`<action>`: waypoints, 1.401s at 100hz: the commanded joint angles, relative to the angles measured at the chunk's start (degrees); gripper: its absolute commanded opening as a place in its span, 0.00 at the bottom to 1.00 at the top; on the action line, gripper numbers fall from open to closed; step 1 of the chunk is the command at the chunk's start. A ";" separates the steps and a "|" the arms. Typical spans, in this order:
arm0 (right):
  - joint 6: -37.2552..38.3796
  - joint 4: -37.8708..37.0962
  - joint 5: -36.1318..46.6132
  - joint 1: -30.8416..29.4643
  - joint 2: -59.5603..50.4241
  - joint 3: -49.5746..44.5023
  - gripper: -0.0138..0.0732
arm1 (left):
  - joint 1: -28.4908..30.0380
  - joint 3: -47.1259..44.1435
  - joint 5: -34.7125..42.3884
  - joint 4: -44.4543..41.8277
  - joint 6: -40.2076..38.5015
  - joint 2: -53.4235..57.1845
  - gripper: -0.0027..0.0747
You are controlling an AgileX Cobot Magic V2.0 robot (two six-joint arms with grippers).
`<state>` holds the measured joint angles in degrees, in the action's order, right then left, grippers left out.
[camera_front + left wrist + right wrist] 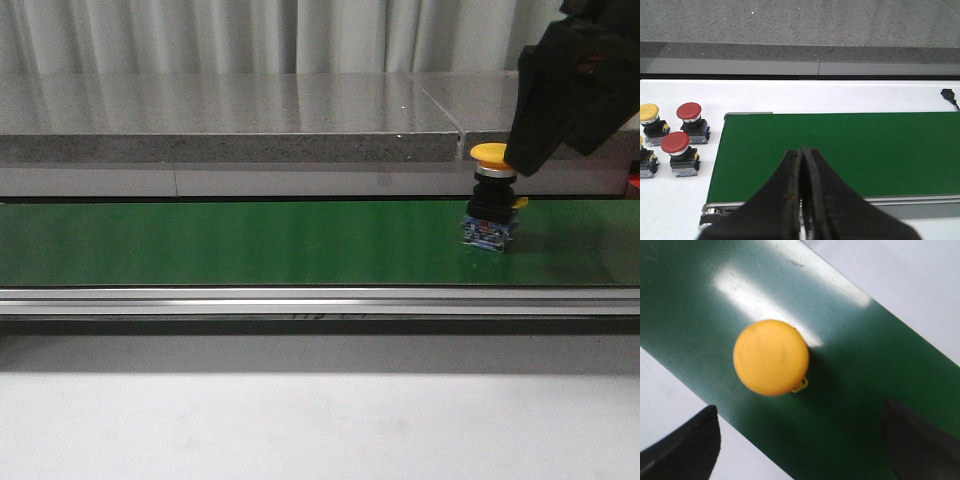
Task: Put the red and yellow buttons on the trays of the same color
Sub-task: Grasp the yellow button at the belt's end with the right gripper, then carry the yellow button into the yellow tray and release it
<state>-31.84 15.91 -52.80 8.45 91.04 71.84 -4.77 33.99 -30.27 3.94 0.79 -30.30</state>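
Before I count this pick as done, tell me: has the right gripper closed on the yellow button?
No. In the right wrist view the right gripper is open, its fingers spread wide and apart from the yellow button standing on the green belt.

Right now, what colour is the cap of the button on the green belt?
Yellow. The button's cap shows best in the right wrist view, sitting on the green belt.
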 commanded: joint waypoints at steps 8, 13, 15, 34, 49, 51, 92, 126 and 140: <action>-0.61 1.37 5.18 1.24 0.43 1.43 0.90 | -0.50 1.47 4.12 0.59 -0.18 -0.03 0.01; -0.61 1.37 6.21 1.24 1.08 1.43 0.90 | -0.50 1.47 4.12 0.59 -0.18 -0.03 0.01; -0.61 1.37 6.52 1.24 1.22 1.43 0.90 | -0.50 1.47 4.12 0.59 -0.18 -0.03 0.01; -0.61 1.37 7.28 1.24 2.86 1.43 0.72 | -0.50 1.47 4.12 0.59 -0.18 -0.03 0.01; -0.61 1.37 6.97 1.24 2.79 1.55 0.37 | -0.50 1.47 4.12 0.59 -0.18 -0.03 0.01; -0.61 1.37 6.79 1.13 2.72 1.55 0.35 | -0.50 1.47 4.12 0.59 -0.18 -0.03 0.01; 9.53 -2.91 4.43 -6.12 -5.65 1.55 0.28 | -0.50 1.47 4.12 0.59 -0.18 -0.03 0.01; 17.50 -4.78 -2.00 -30.54 -8.98 1.55 0.28 | -0.50 1.47 4.12 0.59 -0.18 -0.03 0.01; 21.25 -4.78 3.04 -39.12 -8.86 1.55 0.28 | -0.50 1.47 4.12 0.59 -0.18 -0.03 0.01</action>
<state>-12.78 10.71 -54.43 -26.69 84.53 71.84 -4.77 33.99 -30.27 3.94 0.79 -30.30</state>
